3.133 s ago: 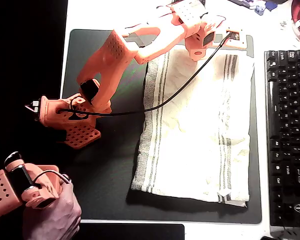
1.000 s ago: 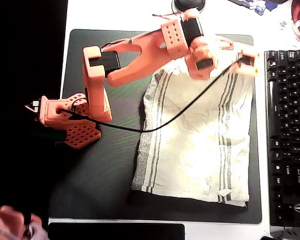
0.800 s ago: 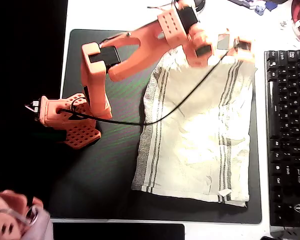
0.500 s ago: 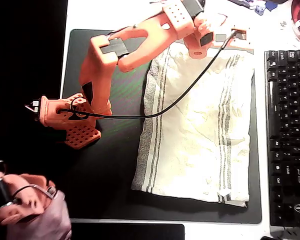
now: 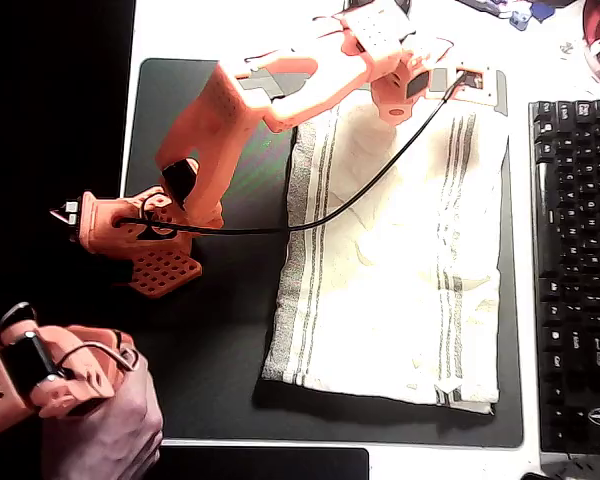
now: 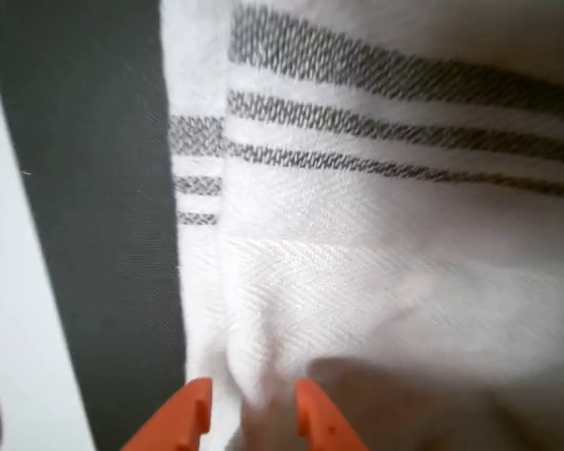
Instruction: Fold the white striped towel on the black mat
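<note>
Orange arm (image 5: 230,110) reaches across the black mat (image 5: 210,330), gripper (image 6: 249,413) open over the white striped towel (image 5: 400,260) at its top edge.

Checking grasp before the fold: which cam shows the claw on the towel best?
Wrist view: the claw tips sit on either side of a bunched ridge of the white striped towel. Overhead view shows the claw at the towel's top edge, tips unclear.

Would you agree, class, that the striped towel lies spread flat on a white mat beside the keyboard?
Not quite: the mat is black, not white, as the overhead view shows. The striped towel does lie spread flat on it, beside the keyboard.
</note>
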### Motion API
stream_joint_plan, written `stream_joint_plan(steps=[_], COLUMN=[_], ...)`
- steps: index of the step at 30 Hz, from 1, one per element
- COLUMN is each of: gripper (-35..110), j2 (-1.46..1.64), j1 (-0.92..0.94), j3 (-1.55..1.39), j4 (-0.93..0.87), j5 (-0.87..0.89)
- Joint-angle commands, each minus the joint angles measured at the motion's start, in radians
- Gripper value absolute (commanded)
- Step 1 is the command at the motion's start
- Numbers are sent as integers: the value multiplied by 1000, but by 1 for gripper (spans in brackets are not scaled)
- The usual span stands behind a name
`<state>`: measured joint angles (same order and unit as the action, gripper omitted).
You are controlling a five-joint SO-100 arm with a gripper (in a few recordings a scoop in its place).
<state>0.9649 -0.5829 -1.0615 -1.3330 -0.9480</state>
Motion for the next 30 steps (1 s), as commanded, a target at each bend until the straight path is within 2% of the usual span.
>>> stream_joint_plan(steps=[1,19,30], gripper=[15,19,18], j2=[15,-140,-241], j1=[-32,-35,-44], j3=[117,258,275], j4=[-44,-135,-61], j5=[21,21,12])
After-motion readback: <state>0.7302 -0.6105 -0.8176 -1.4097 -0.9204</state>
